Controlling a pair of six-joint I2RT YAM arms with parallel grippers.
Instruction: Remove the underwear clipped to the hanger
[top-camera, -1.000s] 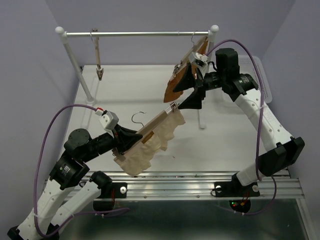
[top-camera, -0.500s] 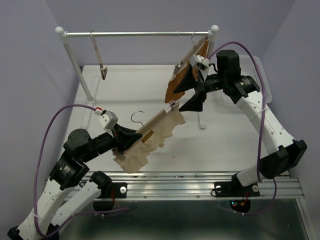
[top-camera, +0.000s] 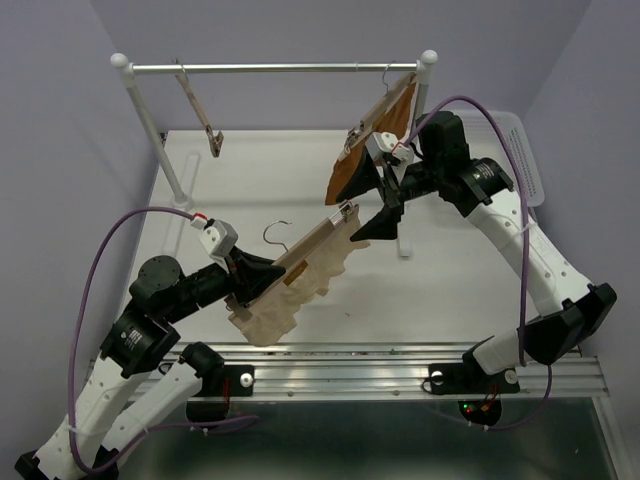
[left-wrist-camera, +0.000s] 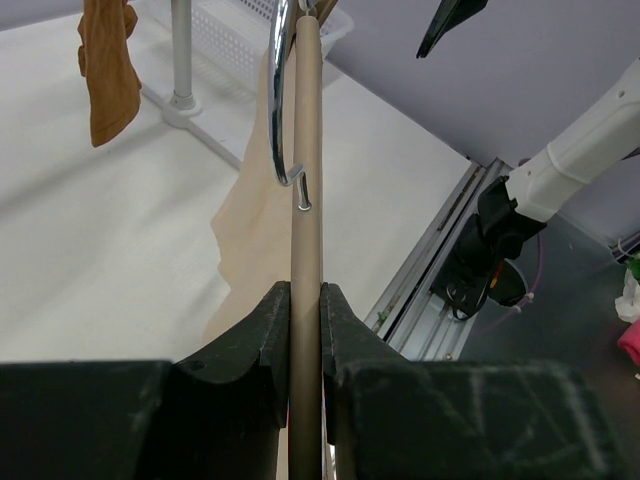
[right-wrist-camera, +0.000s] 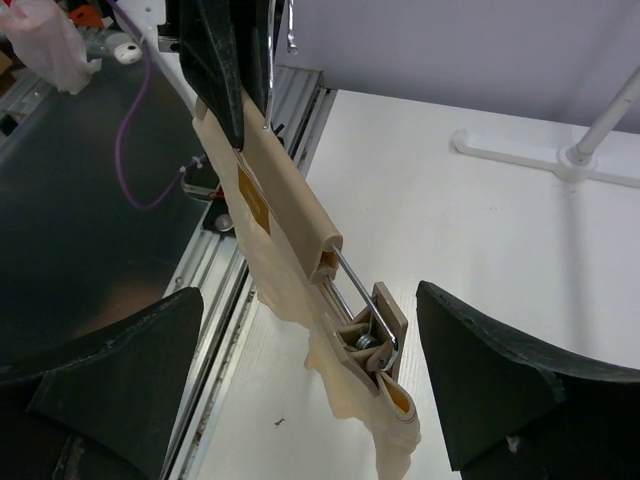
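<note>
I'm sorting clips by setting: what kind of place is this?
Probably a robotics lab bench, not a home: a small clothes rail stands on a white table, boxed in by plain walls, with a metal mounting rail along the near edge.

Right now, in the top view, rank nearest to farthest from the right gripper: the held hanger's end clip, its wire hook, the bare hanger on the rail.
1. End clip, close by the right gripper, centre-right.
2. Wire hook, farther left, above the table.
3. Bare hanger, far left on the rail.
</note>
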